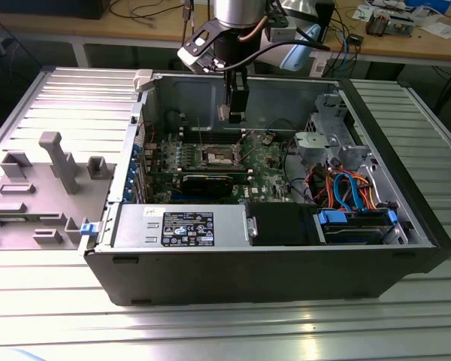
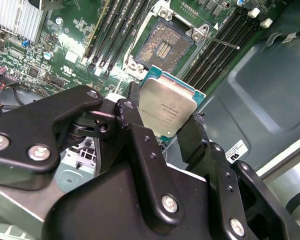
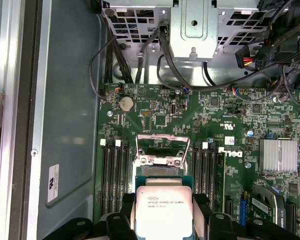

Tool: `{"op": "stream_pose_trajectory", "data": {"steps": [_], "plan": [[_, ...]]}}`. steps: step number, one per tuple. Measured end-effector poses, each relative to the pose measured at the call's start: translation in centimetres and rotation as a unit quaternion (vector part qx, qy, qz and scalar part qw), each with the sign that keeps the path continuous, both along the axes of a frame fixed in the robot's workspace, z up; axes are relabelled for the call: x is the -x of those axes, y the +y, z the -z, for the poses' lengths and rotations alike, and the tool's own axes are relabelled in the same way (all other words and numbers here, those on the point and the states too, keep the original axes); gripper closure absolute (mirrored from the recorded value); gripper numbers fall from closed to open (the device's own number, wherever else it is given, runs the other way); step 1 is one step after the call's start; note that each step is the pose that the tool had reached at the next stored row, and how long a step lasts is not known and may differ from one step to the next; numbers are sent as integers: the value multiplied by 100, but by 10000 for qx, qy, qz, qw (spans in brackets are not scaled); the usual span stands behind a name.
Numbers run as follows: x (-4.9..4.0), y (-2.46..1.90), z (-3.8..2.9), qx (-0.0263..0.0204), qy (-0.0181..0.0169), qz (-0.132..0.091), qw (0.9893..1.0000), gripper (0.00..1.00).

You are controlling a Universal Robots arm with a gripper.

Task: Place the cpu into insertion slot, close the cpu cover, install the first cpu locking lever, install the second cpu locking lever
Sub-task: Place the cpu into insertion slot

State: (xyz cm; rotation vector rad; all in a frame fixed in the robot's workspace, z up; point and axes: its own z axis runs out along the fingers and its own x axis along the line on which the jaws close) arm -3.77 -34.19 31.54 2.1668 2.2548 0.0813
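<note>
I'm watching the tool (image 2: 164, 118) pinching the cpu (image 2: 166, 105) by two opposite edges, hanging over the green motherboard (image 2: 35, 60) near the open insertion slot (image 2: 162, 47), not touching it.

Fine print on cpu (image 3: 163, 212), case sticker (image 3: 53, 182), power-supply label (image 1: 188, 228); none legible.

Exterior view above case (image 1: 248, 271); both wrist views close over insertion slot (image 2: 165, 47) (image 3: 159, 170)

The cpu (image 2: 167, 106) in tool (image 2: 164, 116); insertion slot (image 2: 162, 48) below.
</note>
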Motion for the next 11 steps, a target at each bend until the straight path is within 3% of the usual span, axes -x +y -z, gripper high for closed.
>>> {"op": "stream_pose_trajectory", "data": {"steps": [11], "plan": [[2, 0, 16, -2, -4, 0, 10000, 46]]}}
